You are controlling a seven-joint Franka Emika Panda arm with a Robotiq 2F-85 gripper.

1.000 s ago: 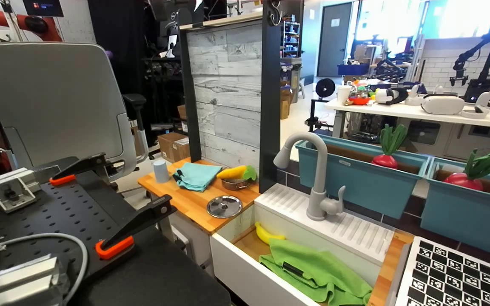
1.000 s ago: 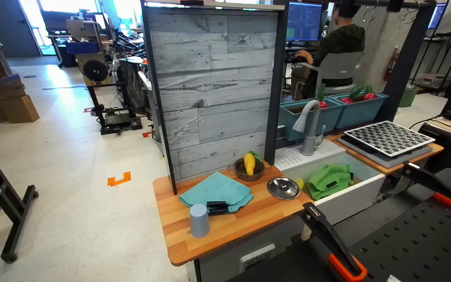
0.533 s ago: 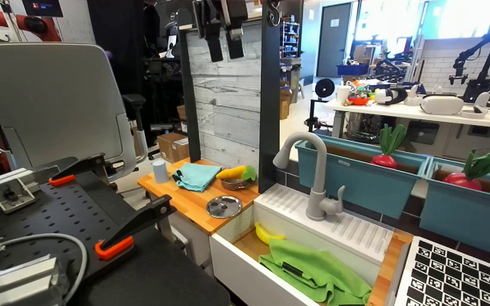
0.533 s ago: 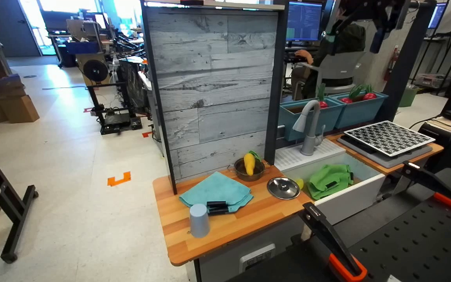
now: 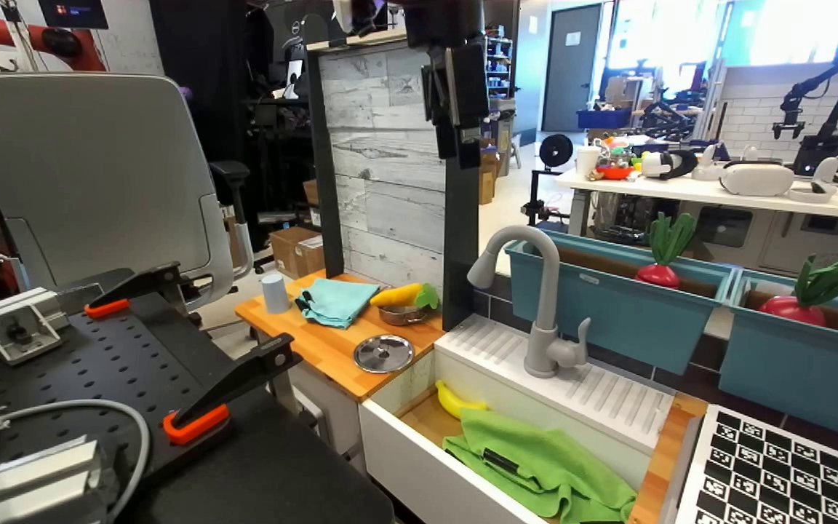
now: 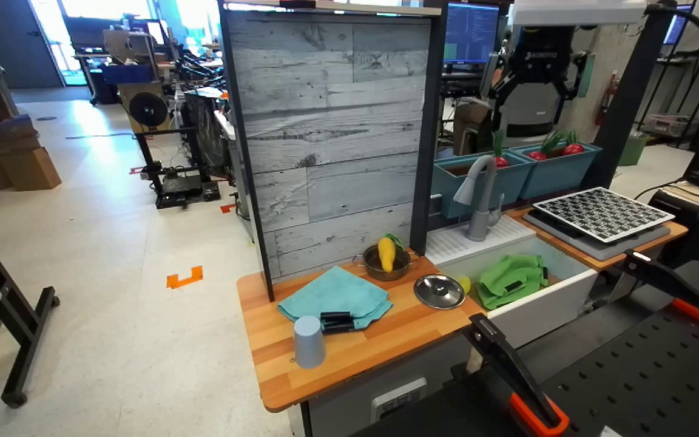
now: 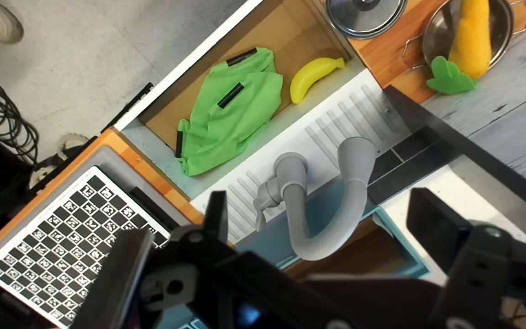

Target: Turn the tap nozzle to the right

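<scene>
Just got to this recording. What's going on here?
The robot's gripper hangs open above a white sink, holding nothing. It is there to turn the tap nozzle to the right. The nozzle shows between the spread fingers in the wrist view, but both exterior views show a gap, so there is no contact yet. A green cloth and a yellow banana lie in the basin.

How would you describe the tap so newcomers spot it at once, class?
Find the white sink, then the ridged ledge along its back. On that ledge stands the tap. Unlike the boxy blue planters behind, it is a slender grey tube, bent over like an upside-down U.
</scene>
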